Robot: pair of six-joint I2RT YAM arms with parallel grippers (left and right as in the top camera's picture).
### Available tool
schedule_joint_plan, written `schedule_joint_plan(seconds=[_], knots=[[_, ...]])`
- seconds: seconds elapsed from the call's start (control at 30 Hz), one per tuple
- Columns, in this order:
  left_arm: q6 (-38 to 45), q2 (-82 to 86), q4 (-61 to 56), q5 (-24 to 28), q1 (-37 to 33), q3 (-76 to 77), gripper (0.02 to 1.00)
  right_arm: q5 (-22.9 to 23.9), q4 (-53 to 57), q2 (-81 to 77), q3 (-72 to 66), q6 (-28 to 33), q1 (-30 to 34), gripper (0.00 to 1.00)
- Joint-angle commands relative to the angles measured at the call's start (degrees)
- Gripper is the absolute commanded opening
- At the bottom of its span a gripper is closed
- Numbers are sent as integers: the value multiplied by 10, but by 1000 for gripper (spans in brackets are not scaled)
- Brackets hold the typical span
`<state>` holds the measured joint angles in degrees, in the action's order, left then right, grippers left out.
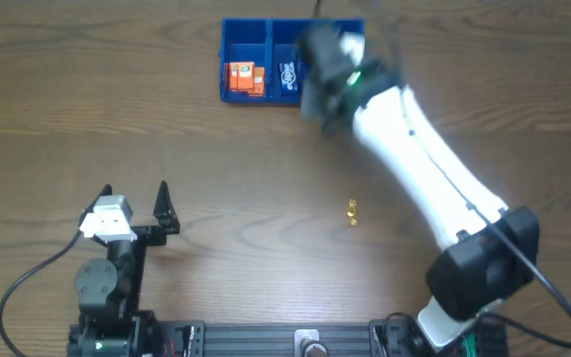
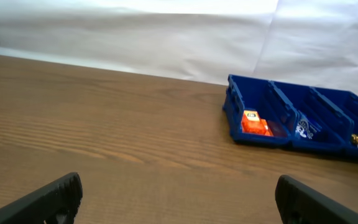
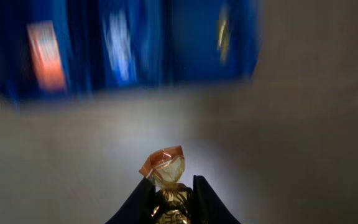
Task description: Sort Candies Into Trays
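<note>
A blue tray point(image 1: 266, 28) with three compartments stands at the far middle of the table. Orange candies point(image 1: 245, 78) lie in its left compartment and a blue-white candy point(image 1: 288, 71) in the middle one. In the left wrist view the tray point(image 2: 263, 93) also holds a gold candy point(image 2: 357, 141) in its right compartment. My right gripper point(image 1: 320, 71) is lifted near the tray's front right, shut on a gold-wrapped candy point(image 3: 166, 177). Another gold candy point(image 1: 352, 210) lies loose on the table. My left gripper point(image 1: 135, 201) stands open near its base with nothing between its fingers.
The brown wooden table point(image 1: 117, 119) has wide free room to the left and in the middle. The right arm's white link point(image 1: 424, 164) slants across the right side. A white backdrop point(image 2: 166, 37) rises behind the table's far edge.
</note>
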<state>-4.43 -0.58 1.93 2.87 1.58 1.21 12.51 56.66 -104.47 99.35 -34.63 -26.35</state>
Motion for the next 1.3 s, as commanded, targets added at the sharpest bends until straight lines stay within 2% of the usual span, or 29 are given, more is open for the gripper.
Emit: schedule_joint_plan(seconds=[0.03,0.17,0.3,0.53,0.67,0.7,0.77,0.9,0.97,1.1,1.27,1.3], knots=[[4,3,24,-3,-3,-9,998,25,-7,-146,174,122,53,154],[4,3,24,-3,-3,-9,998,24,-31,-236,237,136,67,154],[4,3,24,-3,-3,-9,998,18,-56,-283,237,137,81,154],[4,3,24,-3,-3,-9,998,18,-69,-290,237,137,86,163],[4,3,24,-3,-3,-9,998,18,-73,-290,238,137,87,211],[4,3,24,-3,-3,-9,996,15,-72,-289,240,138,87,253],[4,3,24,-3,-3,-9,998,7,-71,-285,242,142,88,481],[4,3,24,-3,-3,-9,998,7,-63,-259,241,146,87,654],[4,3,24,-3,-3,-9,998,7,-50,-233,239,146,87,698],[4,3,24,-3,-3,-9,996,7,-33,-143,181,146,87,724],[4,3,24,-3,-3,-9,998,2,-68,56,-66,134,74,728],[4,3,24,-3,-3,-9,998,-14,-74,104,-140,127,66,730]])
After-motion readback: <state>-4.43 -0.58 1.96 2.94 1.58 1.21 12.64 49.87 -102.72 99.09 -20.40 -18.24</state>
